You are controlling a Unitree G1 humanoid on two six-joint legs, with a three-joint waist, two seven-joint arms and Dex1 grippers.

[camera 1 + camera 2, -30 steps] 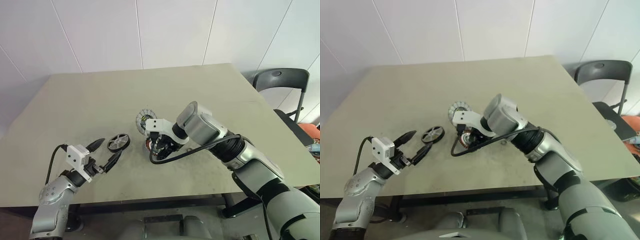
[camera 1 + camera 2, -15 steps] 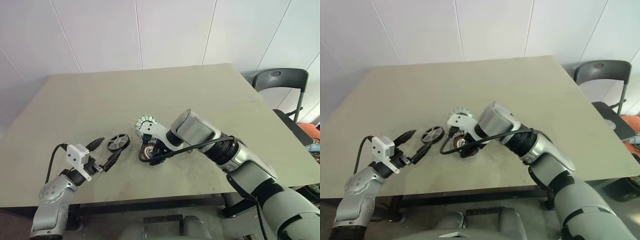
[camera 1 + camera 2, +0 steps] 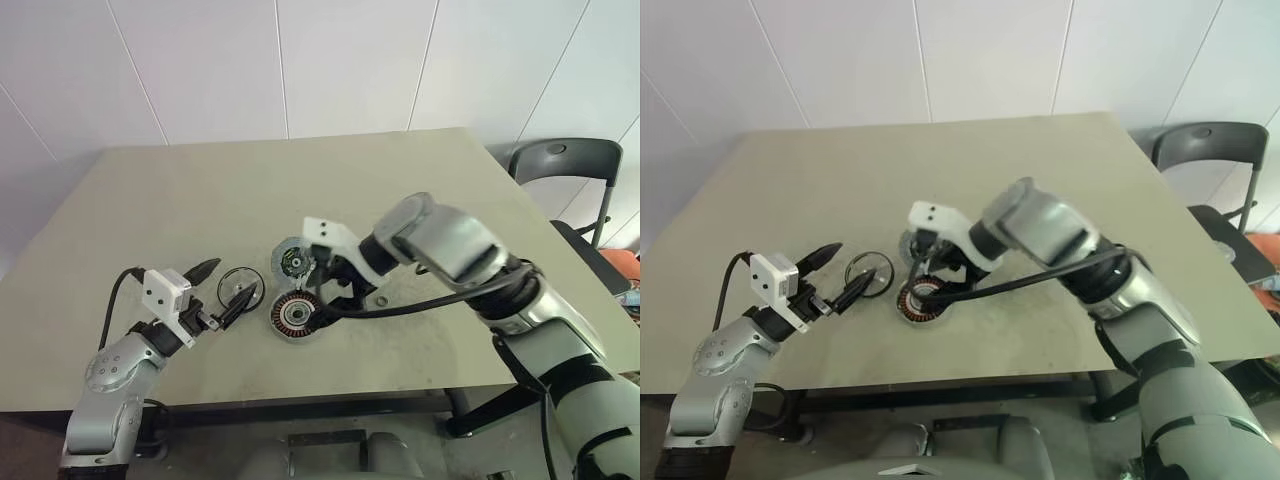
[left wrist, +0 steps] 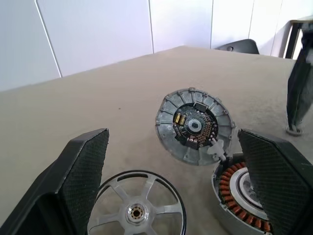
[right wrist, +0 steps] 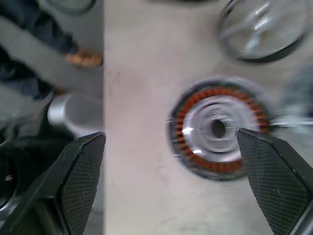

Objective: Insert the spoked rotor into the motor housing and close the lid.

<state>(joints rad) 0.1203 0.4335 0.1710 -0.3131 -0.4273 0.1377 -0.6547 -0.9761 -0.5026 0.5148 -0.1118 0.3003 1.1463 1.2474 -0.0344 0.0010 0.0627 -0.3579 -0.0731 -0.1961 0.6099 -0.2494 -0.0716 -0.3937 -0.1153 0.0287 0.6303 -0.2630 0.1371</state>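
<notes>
Showing no readable writing, the lid (image 4: 195, 125) bears green-blue marks.

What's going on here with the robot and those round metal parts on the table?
The robot is putting a small motor together. The motor housing sits open on the table, coppery windings showing, with nothing in it yet. The right gripper hangs open just above it, holding nothing. The spoked rotor lies flat beside the housing, and the open left gripper is lined up on it. The lid lies just behind the housing.
</notes>
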